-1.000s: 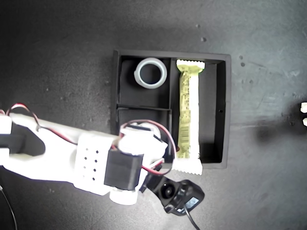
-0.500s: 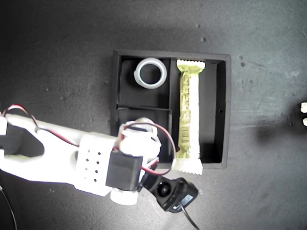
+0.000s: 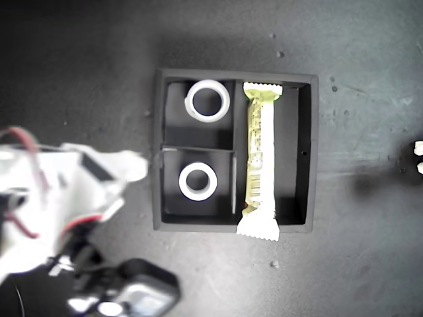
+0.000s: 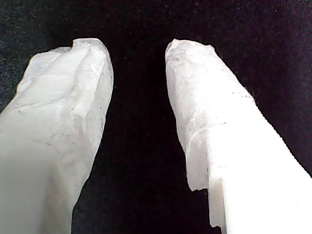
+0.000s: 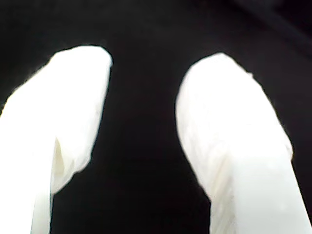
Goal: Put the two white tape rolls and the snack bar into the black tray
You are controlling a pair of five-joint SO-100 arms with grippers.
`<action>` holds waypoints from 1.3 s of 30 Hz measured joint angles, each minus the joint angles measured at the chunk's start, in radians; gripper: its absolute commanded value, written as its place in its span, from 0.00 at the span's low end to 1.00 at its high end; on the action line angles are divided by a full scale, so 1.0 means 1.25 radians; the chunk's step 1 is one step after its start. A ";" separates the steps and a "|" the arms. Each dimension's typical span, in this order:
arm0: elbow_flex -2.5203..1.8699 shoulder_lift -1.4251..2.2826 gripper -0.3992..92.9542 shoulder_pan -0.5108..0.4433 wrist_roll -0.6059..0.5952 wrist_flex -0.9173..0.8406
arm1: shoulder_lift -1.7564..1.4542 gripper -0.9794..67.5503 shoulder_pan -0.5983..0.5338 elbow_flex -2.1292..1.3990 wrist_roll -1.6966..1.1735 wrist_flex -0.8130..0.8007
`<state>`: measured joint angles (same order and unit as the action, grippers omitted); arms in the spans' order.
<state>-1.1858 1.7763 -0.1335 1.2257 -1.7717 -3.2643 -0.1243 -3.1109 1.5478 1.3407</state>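
Observation:
The black tray (image 3: 312, 152) sits in the middle of the exterior view. The larger white tape roll (image 3: 189, 101) lies in its upper small compartment, and the smaller roll (image 3: 183, 182) lies in the lower one. The snack bar (image 3: 259, 152) fills the long compartment, its lower crimped end resting over the tray's wall. A blurred white arm (image 3: 73, 191) is at the exterior view's left, clear of the tray. My first gripper (image 4: 139, 48) is open over dark surface, holding nothing. My second gripper (image 5: 153, 58) is open too, with nothing between its fingers.
A black wrist camera (image 3: 139, 297) hangs under the blurred arm at the exterior view's bottom left. White parts (image 3: 419, 148) of another arm peek in at the exterior view's right edge. Dark matte table surrounds the tray.
The arm that covered the tray's lower small compartment has pulled back toward the exterior view's left. The smaller tape roll now lies uncovered in that compartment.

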 measured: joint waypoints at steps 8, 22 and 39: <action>-0.800 0.641 0.04 0.005 0.069 0.318 | 0.000 0.12 0.000 0.000 0.000 0.000; -1.430 1.211 0.04 0.005 0.128 0.475 | 0.000 0.12 0.000 0.000 0.000 0.000; -1.513 1.247 0.05 -0.005 0.187 0.445 | 0.000 0.12 0.000 0.000 -0.001 0.000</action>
<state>-3.0772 3.3349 -0.1396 1.4588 -1.2149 -3.2643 -0.1243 -3.1109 1.5463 1.3407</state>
